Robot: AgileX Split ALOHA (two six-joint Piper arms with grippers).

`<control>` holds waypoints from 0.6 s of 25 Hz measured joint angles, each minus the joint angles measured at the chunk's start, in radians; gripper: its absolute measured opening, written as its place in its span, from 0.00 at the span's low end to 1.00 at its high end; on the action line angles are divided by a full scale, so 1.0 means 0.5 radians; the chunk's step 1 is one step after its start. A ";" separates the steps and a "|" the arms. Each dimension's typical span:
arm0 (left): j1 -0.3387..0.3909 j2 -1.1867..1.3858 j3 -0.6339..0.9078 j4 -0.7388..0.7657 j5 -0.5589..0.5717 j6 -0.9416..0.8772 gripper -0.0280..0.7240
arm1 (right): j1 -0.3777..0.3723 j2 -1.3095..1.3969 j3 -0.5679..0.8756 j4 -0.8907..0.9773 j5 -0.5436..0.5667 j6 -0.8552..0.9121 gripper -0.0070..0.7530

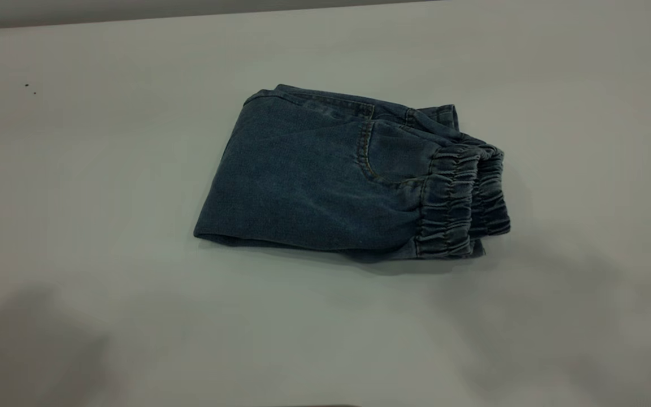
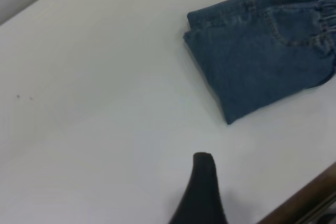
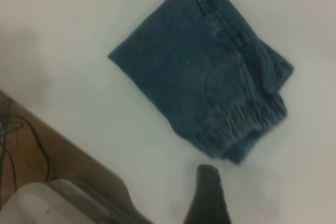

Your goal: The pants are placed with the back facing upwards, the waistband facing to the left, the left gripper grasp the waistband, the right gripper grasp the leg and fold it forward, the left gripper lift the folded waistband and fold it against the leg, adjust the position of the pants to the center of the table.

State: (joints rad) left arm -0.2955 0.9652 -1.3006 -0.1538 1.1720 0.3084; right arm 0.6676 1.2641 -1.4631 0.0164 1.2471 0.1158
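The pants (image 1: 325,175) lie folded into a compact blue denim block in the middle of the white table (image 1: 105,226). Their gathered waistband (image 1: 450,198) is doubled up along the block's right side, with a curved pocket seam beside it; the fold edge is at the left. The leg is folded out of sight. Neither arm shows in the exterior view. In the left wrist view the black tip of my left gripper (image 2: 203,163) hangs over bare table, well clear of the pants (image 2: 257,51). My right gripper (image 3: 208,174) hovers high above the table, touching nothing.
Two tiny dark specks (image 1: 30,89) mark the table's far left. A brown table edge (image 2: 302,195) shows near the left gripper. Beside the right gripper are a brown surface with cables (image 3: 26,145) and a pale grey housing (image 3: 52,203).
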 joint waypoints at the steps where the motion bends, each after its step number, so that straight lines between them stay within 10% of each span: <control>1: 0.000 -0.045 0.051 0.000 0.000 -0.024 0.80 | 0.000 -0.138 0.112 -0.009 0.002 0.000 0.63; 15: 0.000 -0.642 1.245 0.002 -0.060 -0.274 0.80 | 0.000 -1.662 1.752 -0.100 -0.278 0.108 0.63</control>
State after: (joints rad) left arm -0.2955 0.6441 -0.6778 -0.1528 1.1418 0.1712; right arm 0.6676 0.4331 -0.5869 -0.0336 1.1082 0.1698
